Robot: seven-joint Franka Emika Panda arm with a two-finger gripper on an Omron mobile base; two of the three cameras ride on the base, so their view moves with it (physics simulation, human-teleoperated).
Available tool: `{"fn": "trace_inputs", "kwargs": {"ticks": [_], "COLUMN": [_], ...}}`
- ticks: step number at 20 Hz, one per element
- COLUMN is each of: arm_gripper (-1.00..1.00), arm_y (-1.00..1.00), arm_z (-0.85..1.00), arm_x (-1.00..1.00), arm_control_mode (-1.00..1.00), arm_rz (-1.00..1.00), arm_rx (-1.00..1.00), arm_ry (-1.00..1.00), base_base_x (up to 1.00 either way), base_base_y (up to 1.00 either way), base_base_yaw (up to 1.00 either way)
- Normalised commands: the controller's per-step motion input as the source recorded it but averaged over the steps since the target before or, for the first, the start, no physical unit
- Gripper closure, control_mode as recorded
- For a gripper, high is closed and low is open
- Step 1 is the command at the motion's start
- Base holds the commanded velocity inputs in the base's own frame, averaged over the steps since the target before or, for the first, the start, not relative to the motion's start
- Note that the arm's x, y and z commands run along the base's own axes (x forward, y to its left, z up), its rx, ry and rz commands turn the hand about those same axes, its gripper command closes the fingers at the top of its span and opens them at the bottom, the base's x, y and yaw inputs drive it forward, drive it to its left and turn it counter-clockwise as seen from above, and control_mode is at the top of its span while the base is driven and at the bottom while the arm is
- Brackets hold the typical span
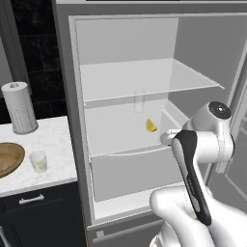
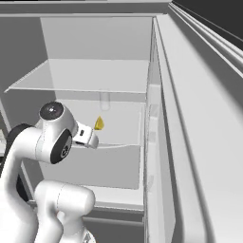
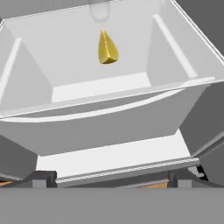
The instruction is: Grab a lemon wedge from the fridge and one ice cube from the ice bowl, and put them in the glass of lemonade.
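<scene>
The end effector (image 3: 112, 177) hangs just outside the open fridge (image 1: 72, 96), level with the front lip of its middle glass shelf (image 1: 123, 140), and its two dark fingertips (image 3: 41, 178) stand spread wide with nothing between them. In the right base view its white wrist reaches toward the shelf's front edge, short of the fruit.

Farther into the fridge, the lemon wedge (image 1: 151, 125) lies on that middle shelf, right of the shelf's centre and well back from its front lip. In the hand view it sits above the fingertips with its pointed end away from the camera, apart from the end effector. Behind the wedge, near the fridge's back wall, a tall slim clear vessel (image 1: 139, 102) stands upright on the same shelf. Above both is the upper glass shelf (image 1: 144, 77).

Left of the fridge, outside it, runs a pale marble worktop (image 1: 53, 140) over dark navy cabinets (image 1: 38, 212). On it, nearest the fridge, stands the glass of lemonade (image 1: 38, 161); just left of the glass is the ice bowl (image 1: 8, 159), cut by the picture's edge. Behind them, toward the dark wall, stands a paper towel roll (image 1: 19, 107) upright in a perforated holder.
</scene>
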Motion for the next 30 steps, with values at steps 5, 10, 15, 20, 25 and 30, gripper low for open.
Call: {"fn": "trace_inputs", "kwargs": {"ticks": [5, 10, 15, 20, 25, 30], "arm_gripper": [-1.0, -1.0, -1.0, -1.0, -1.0, -1.0], "arm_y": [-0.11, 0.0, 0.0, 0.0, 0.0, 0.0], "arm_z": [-0.14, -0.13, -0.1, -0.06, -0.01, 0.0], "arm_x": [0.37, 0.24, 0.3, 0.31, 0.42, 0.56], "arm_control_mode": [-1.0, -1.0, -1.0, -1.0, -1.0, -1.0], "arm_rz": [0.07, 0.17, 0.08, -0.01, -0.07, -0.03], "arm_rx": [-0.05, -0.15, -0.05, 0.04, 0.06, 0.01], "arm_ry": [0.0, 0.0, 0.0, 0.0, 0.0, 0.0], "base_base_x": [0.0, 0.0, 0.0, 0.0, 0.0, 0.0], "base_base_y": [0.0, 0.0, 0.0, 0.0, 0.0, 0.0], "base_base_yaw": [0.0, 0.0, 0.0, 0.0, 0.0, 0.0]}}
